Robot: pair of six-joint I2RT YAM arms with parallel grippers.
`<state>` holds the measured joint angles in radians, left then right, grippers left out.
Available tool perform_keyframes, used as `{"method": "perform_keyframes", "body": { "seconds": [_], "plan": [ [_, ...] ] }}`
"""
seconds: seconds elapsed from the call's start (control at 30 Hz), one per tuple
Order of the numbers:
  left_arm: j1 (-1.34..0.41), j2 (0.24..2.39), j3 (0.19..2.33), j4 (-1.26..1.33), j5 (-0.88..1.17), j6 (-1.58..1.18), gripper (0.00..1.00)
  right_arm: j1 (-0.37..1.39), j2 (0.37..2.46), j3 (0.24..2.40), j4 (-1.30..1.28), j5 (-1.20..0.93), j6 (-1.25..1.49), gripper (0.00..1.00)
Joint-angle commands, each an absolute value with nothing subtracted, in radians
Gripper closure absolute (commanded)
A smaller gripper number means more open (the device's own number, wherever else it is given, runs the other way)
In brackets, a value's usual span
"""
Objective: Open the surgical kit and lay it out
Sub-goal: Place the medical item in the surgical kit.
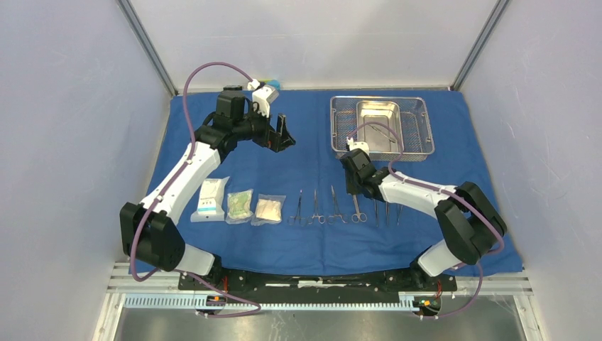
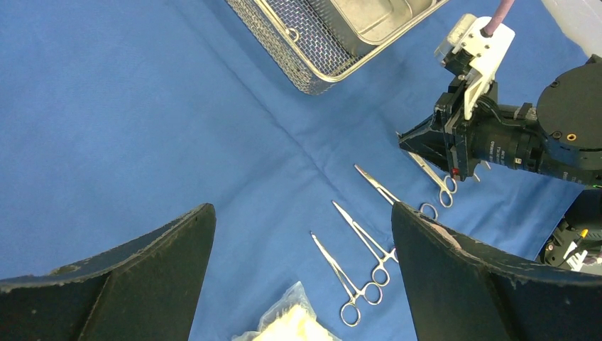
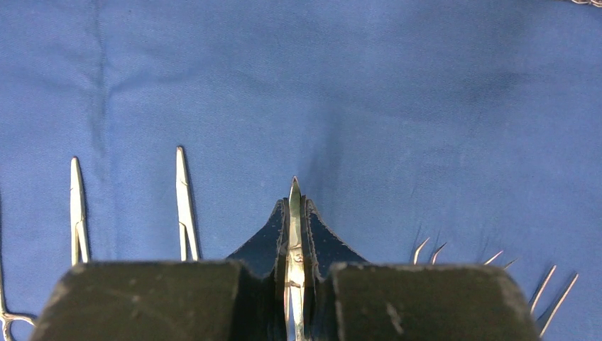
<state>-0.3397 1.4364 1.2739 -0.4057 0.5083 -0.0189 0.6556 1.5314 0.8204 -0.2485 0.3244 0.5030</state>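
Observation:
The blue cloth wrap (image 1: 312, 241) lies spread flat. The steel mesh tray (image 1: 424, 135) with its inner pan (image 1: 376, 117) stands at the back right. Three clear packets (image 1: 240, 206) lie in a row at the front left. Beside them lie several scissor-like instruments (image 1: 316, 209). My right gripper (image 1: 353, 186) is shut on one slim instrument (image 3: 294, 234) at the right end of that row, low over the cloth. Its tip pokes out past the fingers. My left gripper (image 1: 284, 131) is open and empty, raised over the back centre-left.
Thin tweezer-like instruments (image 1: 387, 212) lie just right of my right gripper, their curved tips showing in the right wrist view (image 3: 426, 250). The tray (image 2: 312, 57) is close behind my right wrist. Grey walls enclose the table on the left, right and back.

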Motion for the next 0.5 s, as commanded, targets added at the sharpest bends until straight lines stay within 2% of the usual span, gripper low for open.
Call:
{"method": "perform_keyframes", "body": {
  "seconds": [0.0,0.47],
  "plan": [
    [-0.335,1.390,1.270,-0.364,0.535,-0.044,0.00,0.656,1.538,0.807,-0.238,0.361,0.530,1.00],
    [-0.335,1.385,1.265,-0.359,0.548,-0.055,0.00,0.657,1.566,0.837,-0.246,0.364,0.534,0.98]
  ]
}}
